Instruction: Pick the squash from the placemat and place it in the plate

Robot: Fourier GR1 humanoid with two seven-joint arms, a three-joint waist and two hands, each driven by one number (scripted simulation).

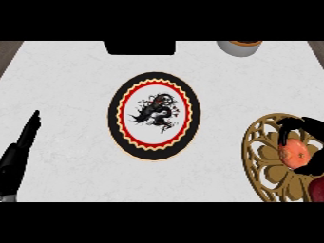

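Head view: saw the right hand (pixel 313 142) at lower right, curled round the orange squash (pixel 298 153) over the gold placemat (pixel 259 156), cut off by the frame edge. Spotted the plate (pixel 154 115) mid-frame, well apart. Left hand (pixel 14 161) resting open, lower left.

left robot hand (pixel 15 159): visible at the lower left of the frame. uniformly black, matte, long and slim in outline, tapering to narrow pointed fingertips. a small patch of grey forearm shows at its base, at the bottom edge of the view.

right robot hand (pixel 317 137): visible at the right edge of the frame. same black finish, with slender, segmented-looking fingers and a thumb, each ending in a rounded tip. faint lighter sheen runs along the finger tops. no cables, screws or markings can be made out on either unit.
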